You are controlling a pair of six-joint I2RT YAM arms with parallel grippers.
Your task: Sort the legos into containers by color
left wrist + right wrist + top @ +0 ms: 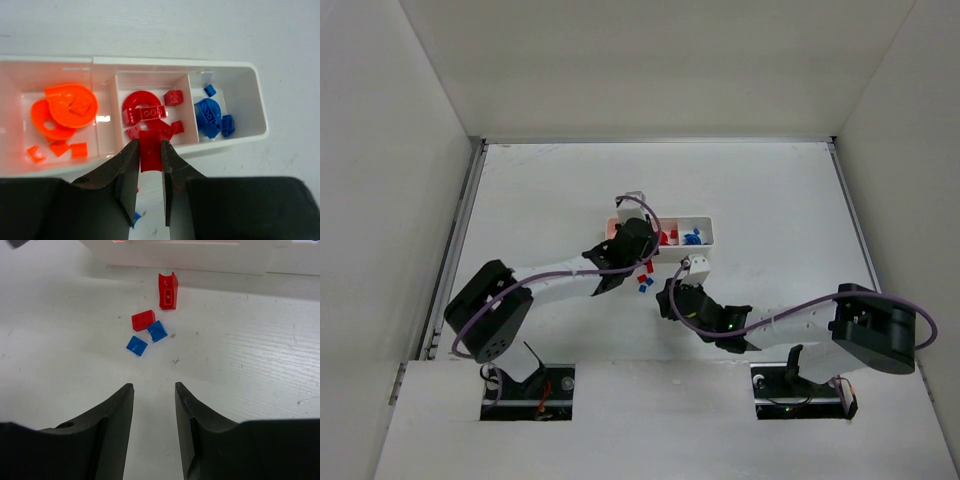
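We see the left gripper point(150, 146) clamped on a red brick point(150, 159) above the tray point(240, 64), at its middle compartment's near wall; the right gripper point(154, 392) hangs with jaws apart over the table point(250, 365), loose bricks point(143, 320) just ahead

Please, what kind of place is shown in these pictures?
Probably a robot test cell in a lab: plain white walls enclose a white table, a left arm and a right arm are mounted at its near edge, and a divided tray holds small legos.
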